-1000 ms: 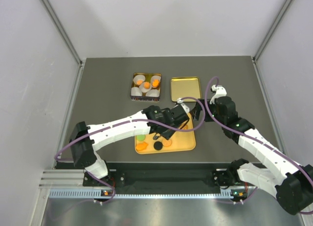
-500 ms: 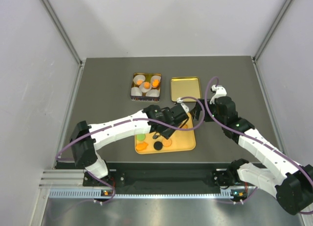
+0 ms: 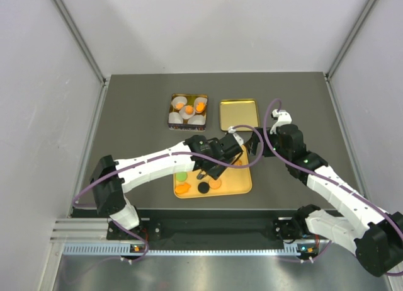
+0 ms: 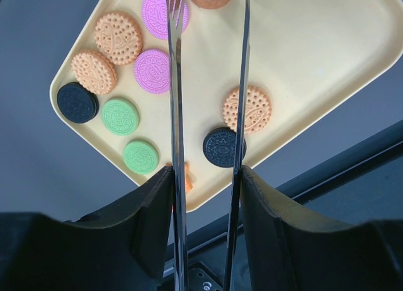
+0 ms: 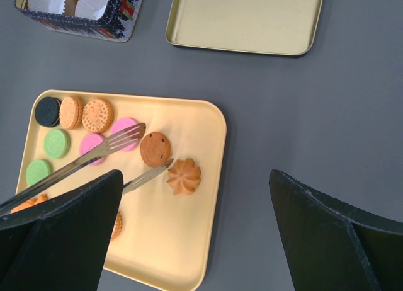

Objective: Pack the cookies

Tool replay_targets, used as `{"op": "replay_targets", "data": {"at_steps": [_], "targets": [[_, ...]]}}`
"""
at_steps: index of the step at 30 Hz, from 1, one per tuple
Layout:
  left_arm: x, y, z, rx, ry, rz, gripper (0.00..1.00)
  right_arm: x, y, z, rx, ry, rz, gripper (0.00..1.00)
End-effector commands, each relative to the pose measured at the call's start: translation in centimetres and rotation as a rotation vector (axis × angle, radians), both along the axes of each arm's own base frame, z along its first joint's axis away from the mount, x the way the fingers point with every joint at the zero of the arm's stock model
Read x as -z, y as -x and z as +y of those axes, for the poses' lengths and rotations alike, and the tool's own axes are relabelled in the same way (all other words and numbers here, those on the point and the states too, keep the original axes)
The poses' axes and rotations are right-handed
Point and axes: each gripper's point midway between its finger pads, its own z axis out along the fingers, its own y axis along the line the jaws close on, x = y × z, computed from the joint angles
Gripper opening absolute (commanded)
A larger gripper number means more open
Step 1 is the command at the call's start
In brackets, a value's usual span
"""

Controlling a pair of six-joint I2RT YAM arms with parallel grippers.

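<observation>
Cookies [image 5: 97,115]: about a dozen, lying flat on a yellow tray [image 5: 189,253] at the near middle of the bench [image 5: 315,114]. Black, tan, pink and green discs are grouped at the tray's left end. One brown disc [image 5: 155,148] and one flower-shaped piece [image 5: 184,176] sit toward its back right.
Left claw [image 4: 204,177]: partly closed, gripping metal tongs [image 4: 174,83] by the handles. The blades stand apart with the brown disc between their tips; contact cannot be told.
Right claw [image 3: 255,142]: spread wide, holding nothing, above the tray's right edge.
Tin [image 5: 119,14]: behind the tray, holding white paper cups [image 3: 189,111], some with orange pieces inside.
Lid [image 5: 245,20]: gold, beside the tin on the right.
</observation>
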Motion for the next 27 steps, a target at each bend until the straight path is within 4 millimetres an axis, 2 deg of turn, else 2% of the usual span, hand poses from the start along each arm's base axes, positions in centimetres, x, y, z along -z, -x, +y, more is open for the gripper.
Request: {"op": "replay_targets", "data": {"at_steps": [1, 10, 27], "targets": [[-0.1, -0.6, -0.5, 0.008, 0.022, -0.015, 0.50, -1.0, -0.3, -0.3, 0.009, -0.006, -0.040, 1.00], [0.4, -0.6, -0.4, 0.008, 0.033, 0.011, 0.50, -1.0, -0.3, -0.4, 0.009, -0.004, -0.041, 1.00], [0.0, -0.4, 0.5, 0.000, 0.059, 0.045, 0.47, -1.0, -0.4, -0.4, 0.011, -0.004, -0.042, 1.00]]}}
